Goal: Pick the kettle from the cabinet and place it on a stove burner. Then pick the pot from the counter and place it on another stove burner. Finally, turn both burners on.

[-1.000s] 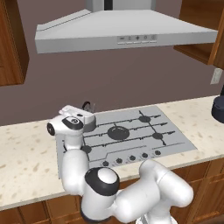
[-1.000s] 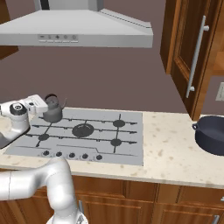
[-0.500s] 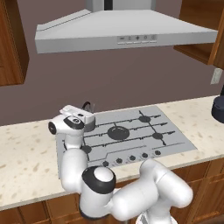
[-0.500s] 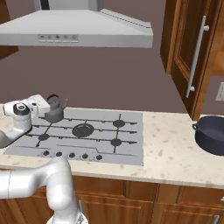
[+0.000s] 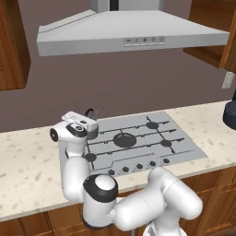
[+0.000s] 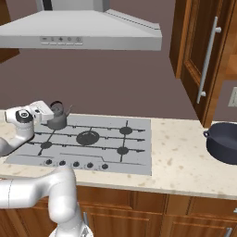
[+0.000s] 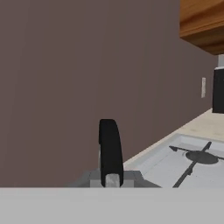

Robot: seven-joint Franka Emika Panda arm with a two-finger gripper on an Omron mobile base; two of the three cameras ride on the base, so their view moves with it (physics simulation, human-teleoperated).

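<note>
Grey range hood (image 5: 133, 34) hangs on the brown wall (image 5: 138, 87). White wall outlet (image 6: 233, 96) sits right of hood, lower down. Low wooden cupboards (image 6: 152, 210) run beneath, well below hood.

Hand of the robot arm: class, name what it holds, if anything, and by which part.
The hand holds the kettle, shut on its black arched handle, above the cooktop's back left corner.
</note>
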